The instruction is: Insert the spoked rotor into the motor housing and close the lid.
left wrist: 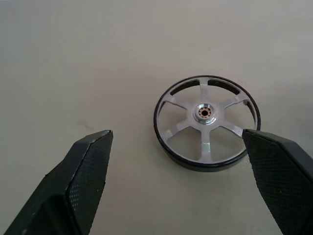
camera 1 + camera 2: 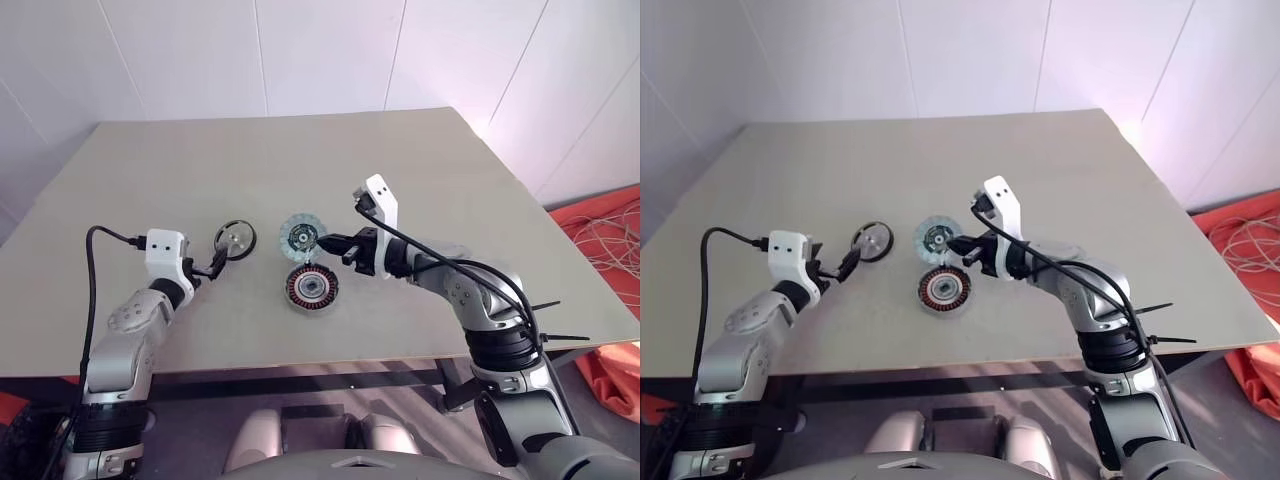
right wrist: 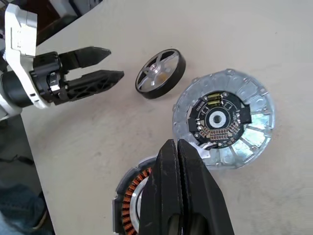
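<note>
Rotor flat on table, framed by spread left fingers for a grasp; right fingers pressed together, empty, above housing beside lid.

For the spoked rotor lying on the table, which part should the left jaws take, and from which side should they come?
Probably the black outer rim, pinched across its width. The spoked rotor lies flat with its spokes up, so the rim is the only graspable edge. The left gripper already stands beside it with jaws open, pointing at it, so coming in low from that side suits best.

Beige table, white panelled wall, orange cloth on floor
</note>
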### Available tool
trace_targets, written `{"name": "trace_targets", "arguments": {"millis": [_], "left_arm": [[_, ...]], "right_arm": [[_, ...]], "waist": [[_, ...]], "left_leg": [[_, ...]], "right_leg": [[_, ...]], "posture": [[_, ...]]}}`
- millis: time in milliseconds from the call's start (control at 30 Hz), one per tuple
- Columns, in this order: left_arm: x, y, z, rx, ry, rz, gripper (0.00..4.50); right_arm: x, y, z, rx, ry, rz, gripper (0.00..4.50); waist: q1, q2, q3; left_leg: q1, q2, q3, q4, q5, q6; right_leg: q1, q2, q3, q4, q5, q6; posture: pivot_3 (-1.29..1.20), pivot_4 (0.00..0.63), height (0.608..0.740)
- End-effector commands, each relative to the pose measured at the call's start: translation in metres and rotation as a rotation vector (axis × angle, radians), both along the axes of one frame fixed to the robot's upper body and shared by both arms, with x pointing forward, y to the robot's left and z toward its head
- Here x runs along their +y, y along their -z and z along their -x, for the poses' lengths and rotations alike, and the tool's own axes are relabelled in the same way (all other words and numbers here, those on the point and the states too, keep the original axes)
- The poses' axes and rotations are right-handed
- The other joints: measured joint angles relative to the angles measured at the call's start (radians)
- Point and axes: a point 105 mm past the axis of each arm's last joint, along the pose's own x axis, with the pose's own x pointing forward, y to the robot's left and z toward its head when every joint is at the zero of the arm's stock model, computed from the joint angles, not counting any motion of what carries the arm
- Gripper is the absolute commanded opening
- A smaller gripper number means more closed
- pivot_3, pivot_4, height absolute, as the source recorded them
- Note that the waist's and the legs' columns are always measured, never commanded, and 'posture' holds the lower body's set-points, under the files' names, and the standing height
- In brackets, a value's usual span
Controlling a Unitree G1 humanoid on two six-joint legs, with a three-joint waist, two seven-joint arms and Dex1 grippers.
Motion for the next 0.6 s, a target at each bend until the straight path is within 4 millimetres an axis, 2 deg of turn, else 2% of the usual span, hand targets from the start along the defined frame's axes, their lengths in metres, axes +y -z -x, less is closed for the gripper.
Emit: {"name": "trace_targets", "arguments": {"millis": [33, 233, 467, 600], "left_arm": [[0.001, -0.022, -0.002, -0.037, 0.018, 0.019, 4.50], [0.004, -0.016, -0.001, 0.026, 0.000, 0.068, 4.50], [0.003, -0.003, -0.002, 0.091, -0.040, 0.105, 4.50], [-0.003, -0.001, -0.009, 0.122, -0.089, 0.308, 4.50]], "right_arm": [[-0.009, -0.023, -0.009, -0.075, 0.040, -0.020, 0.02], [-0.021, -0.024, -0.020, -0.088, 0.106, -0.004, 0.02], [-0.023, -0.023, -0.022, -0.088, 0.126, -0.001, 0.02], [-0.023, -0.023, -0.022, -0.088, 0.130, -0.001, 0.02]], "waist": [[0.000, 0.000, 0.000], [0.000, 0.000, 0.000], [0.001, 0.000, 0.000], [0.002, 0.000, 0.000]], "left_leg": [[0.000, 0.000, 0.000, 0.000, 0.000, 0.000], [0.001, 0.000, 0.000, 0.000, 0.000, 0.000], [0.000, 0.000, 0.000, 0.000, 0.000, 0.000], [0.000, 0.000, 0.000, 0.000, 0.000, 0.000]], "right_leg": [[0.000, 0.000, 0.000, 0.000, 0.000, 0.000], [0.000, 0.000, 0.000, 0.000, 0.000, 0.000], [0.000, 0.000, 0.000, 0.000, 0.000, 0.000], [0.000, 0.000, 0.000, 0.000, 0.000, 0.000]], "posture": [[0.00, 0.000, 0.740], [0.00, 0.000, 0.740], [0.00, 0.000, 0.740], [0.00, 0.000, 0.740]]}}
